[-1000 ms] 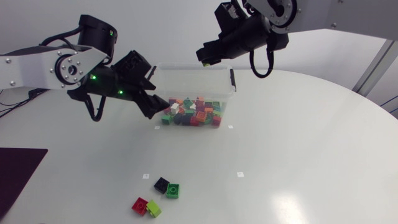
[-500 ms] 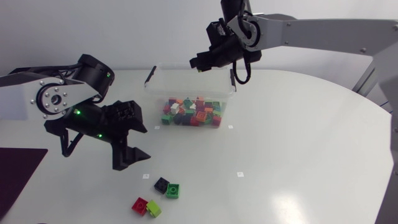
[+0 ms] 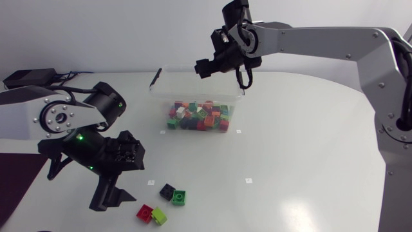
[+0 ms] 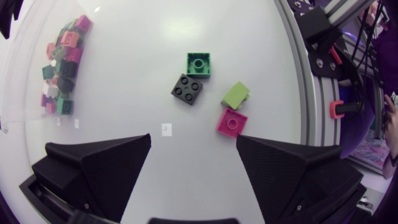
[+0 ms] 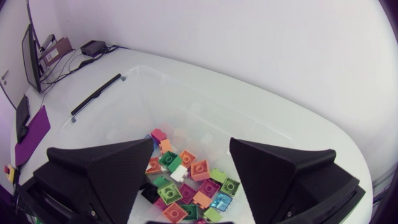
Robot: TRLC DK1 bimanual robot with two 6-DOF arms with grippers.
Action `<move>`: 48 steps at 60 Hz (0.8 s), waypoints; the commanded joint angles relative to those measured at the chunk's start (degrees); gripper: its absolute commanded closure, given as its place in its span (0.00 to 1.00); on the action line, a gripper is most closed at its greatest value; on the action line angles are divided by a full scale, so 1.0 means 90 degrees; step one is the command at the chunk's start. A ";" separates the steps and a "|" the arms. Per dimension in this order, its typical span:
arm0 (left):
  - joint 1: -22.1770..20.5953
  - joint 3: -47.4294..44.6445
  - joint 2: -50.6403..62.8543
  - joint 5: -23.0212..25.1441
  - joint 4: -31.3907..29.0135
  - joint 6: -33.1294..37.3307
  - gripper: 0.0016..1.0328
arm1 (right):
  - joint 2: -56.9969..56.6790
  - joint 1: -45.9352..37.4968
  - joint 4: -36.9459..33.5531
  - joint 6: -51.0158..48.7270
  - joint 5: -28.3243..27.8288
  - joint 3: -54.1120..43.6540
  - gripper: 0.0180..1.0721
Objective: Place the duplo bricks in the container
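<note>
Four loose duplo bricks lie on the white table near its front: black [image 3: 167, 191], green [image 3: 179, 197], red [image 3: 145, 212] and lime [image 3: 159, 216]. My left gripper [image 3: 111, 193] hovers open just to their left. In its wrist view the green [image 4: 198, 64], black [image 4: 186, 89], lime [image 4: 236, 95] and red [image 4: 231, 122] bricks lie ahead of the open fingers [image 4: 106, 168]. The clear container [image 3: 193, 77] holds several mixed bricks [image 3: 198, 117]. My right gripper [image 3: 207, 64] hangs open above its back rim. Nothing is between its fingers [image 5: 106, 171], and the bricks [image 5: 186, 180] lie below them.
A dark purple mat [image 3: 16, 177] lies at the table's left edge. Small white markers [image 3: 248, 180] dot the table around the loose bricks. The container's black lid clips [image 3: 155, 77] stand up at both ends. Bare table spreads to the right of the bricks.
My left arm has swung from the container's left side down toward the front, beside the loose bricks. The right gripper has shifted slightly left over the container and opened.
</note>
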 commanded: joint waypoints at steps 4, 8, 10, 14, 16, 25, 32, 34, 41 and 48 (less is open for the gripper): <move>-0.0271 -0.0275 -0.0141 -0.0047 -0.0487 0.0408 0.11 | -0.0453 -0.0091 0.0260 0.0233 0.0054 -0.0282 0.05; -0.0369 -0.0431 -0.0141 -0.0057 -0.0536 0.0486 0.12 | -0.0658 -0.0121 0.0328 0.0233 0.0045 -0.0458 0.05; -0.0418 -0.0509 -0.0131 -0.0057 -0.0497 0.0496 0.12 | -0.0755 -0.0130 0.0328 0.0223 0.0045 -0.0546 0.05; -0.0496 -0.0666 -0.0112 -0.0057 -0.0438 0.0554 0.14 | -0.1000 -0.0140 0.0387 0.0203 0.0035 -0.0790 0.05; -0.0554 -0.0734 -0.0112 -0.0057 -0.0399 0.0564 0.14 | -0.1166 -0.0150 0.0436 0.0194 0.0015 -0.0946 0.05; -0.0584 -0.0949 0.0025 -0.0106 0.0196 0.0554 0.14 | -0.1839 -0.0140 0.0436 0.0086 -0.0082 -0.1562 0.05; -0.0574 -0.0959 0.0142 -0.0126 0.0401 0.0535 0.14 | -0.2542 -0.0062 0.0446 0.0047 -0.0092 -0.2187 0.05; -0.0593 -0.0978 0.0142 -0.0116 0.0431 0.0535 0.14 | -0.2718 -0.0033 0.0446 0.0037 -0.0092 -0.2353 0.05; -0.0691 -0.1076 0.0142 -0.0116 0.0587 0.0496 0.17 | -0.3392 0.0104 0.0543 -0.0011 -0.0082 -0.2958 0.05; -0.0847 -0.1271 0.0211 -0.0116 0.0870 0.0427 0.17 | -0.3929 0.0163 0.0592 -0.0002 -0.0082 -0.3505 0.05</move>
